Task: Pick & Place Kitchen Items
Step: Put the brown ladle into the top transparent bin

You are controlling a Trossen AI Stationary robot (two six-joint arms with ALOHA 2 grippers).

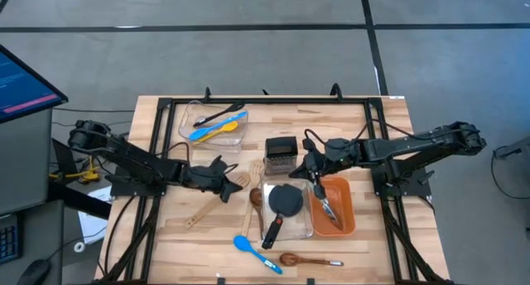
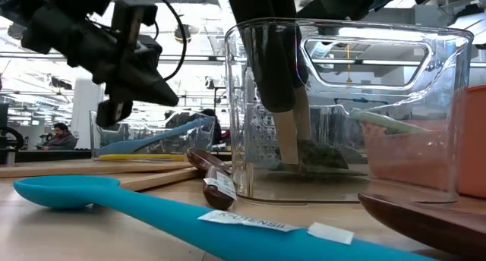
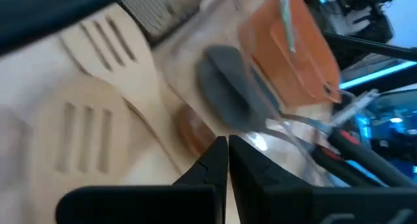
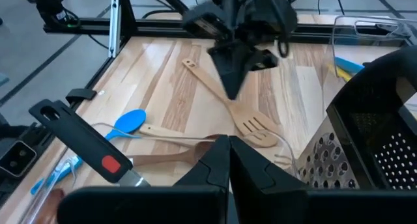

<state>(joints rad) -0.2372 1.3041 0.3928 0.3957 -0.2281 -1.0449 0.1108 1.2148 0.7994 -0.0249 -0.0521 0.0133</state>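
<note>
Nearest you lies the blue spoon (image 2: 152, 208); your left claw (image 1: 229, 184) hangs clenched over the wooden spatulas (image 1: 240, 180), right claw (image 1: 304, 163) clenched beside the grater (image 1: 281, 152).

A white sticker (image 2: 244, 221) on the blue spoon (image 2: 152, 204) handle seems to read "UTENSIL", though its first characters are unclear. A smaller tag (image 2: 221, 190) on the wooden spoon (image 2: 206, 170) is illegible.

Overhead, table-level and two wrist cameras share the wooden table (image 1: 348, 248).
</note>
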